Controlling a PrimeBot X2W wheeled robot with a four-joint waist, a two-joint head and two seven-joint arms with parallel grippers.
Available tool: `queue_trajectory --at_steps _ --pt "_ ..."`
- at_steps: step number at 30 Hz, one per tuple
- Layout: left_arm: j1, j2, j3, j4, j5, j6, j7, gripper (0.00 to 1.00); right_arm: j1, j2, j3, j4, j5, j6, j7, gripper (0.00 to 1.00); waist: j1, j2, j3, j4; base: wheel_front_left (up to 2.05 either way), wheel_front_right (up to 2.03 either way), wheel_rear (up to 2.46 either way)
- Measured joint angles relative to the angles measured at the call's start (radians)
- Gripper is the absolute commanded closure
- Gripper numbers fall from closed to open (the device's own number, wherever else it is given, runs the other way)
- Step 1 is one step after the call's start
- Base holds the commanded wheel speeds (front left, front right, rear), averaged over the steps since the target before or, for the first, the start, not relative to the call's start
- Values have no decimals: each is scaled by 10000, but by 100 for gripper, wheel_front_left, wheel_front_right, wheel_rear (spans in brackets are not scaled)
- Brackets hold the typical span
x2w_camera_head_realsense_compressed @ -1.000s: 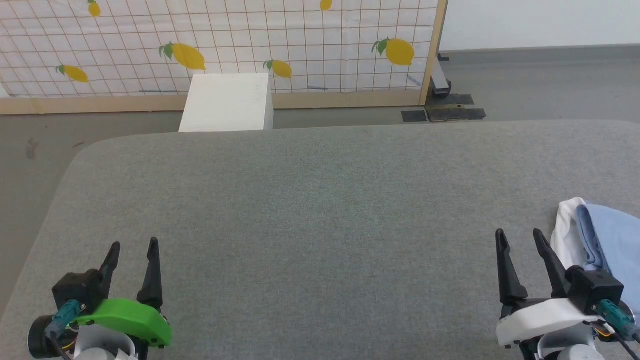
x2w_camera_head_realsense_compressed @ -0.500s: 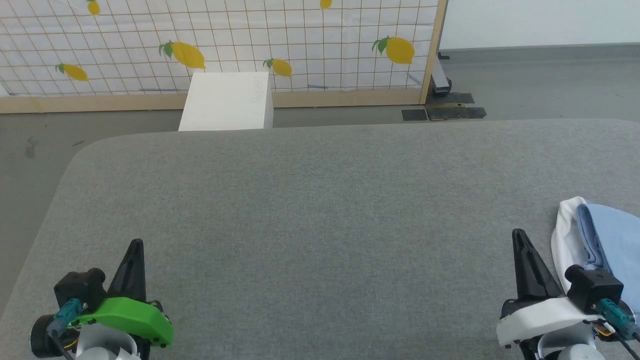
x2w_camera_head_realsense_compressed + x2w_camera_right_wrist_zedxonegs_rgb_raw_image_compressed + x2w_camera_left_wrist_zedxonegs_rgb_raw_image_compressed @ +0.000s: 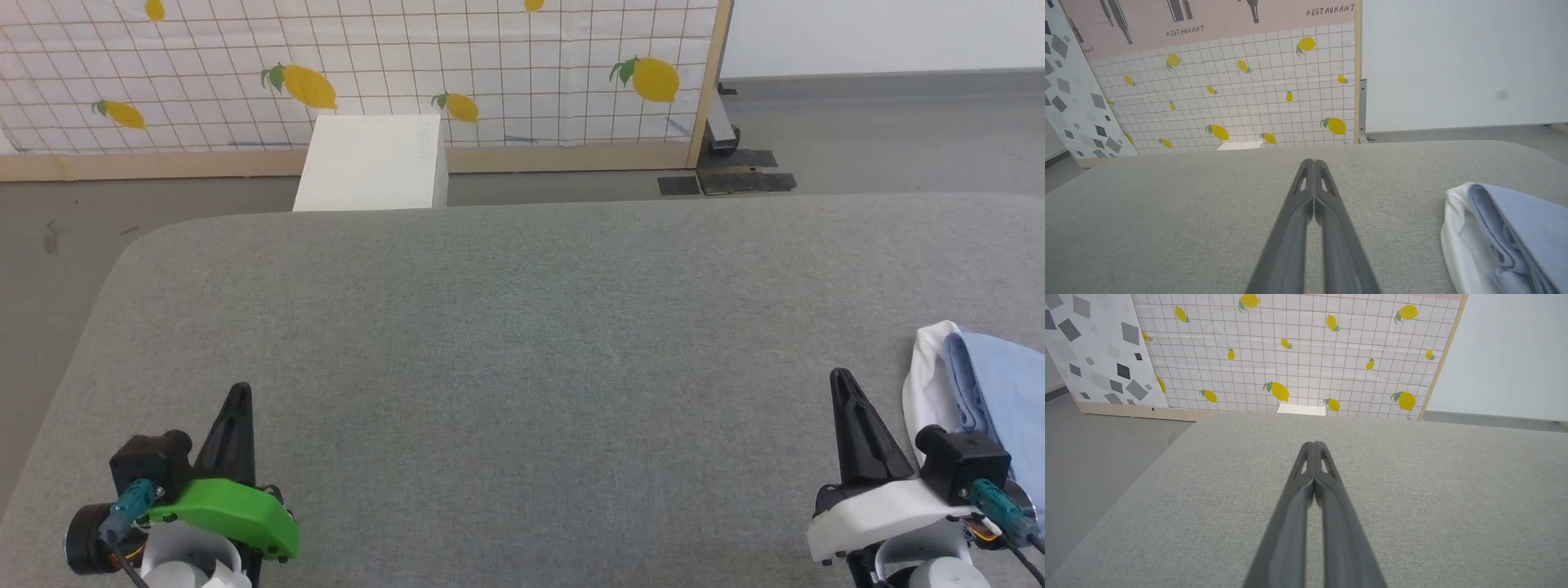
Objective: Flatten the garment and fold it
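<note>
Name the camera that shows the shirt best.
Right wrist view: the garment lies close, blue folds and white edge plain. The head view catches a strip at its right border. The left wrist view faces the grey surface.

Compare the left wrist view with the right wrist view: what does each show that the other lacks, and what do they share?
Left wrist view: the left claw, shut and empty. Right wrist view: the right claw, shut and empty, the garment bunched on the table to its right, and RESTAURANT lettering. Shared: the grey table, the lemon-print screen, the white box.
</note>
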Motion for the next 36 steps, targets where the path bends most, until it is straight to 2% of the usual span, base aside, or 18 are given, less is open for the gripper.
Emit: queue_trajectory --at_steps 36 --pt "191 -834 362 -786 1306 -2 727 100 1 0 188 -686 -431 0 717 100 1 0 81 92 0 0 0"
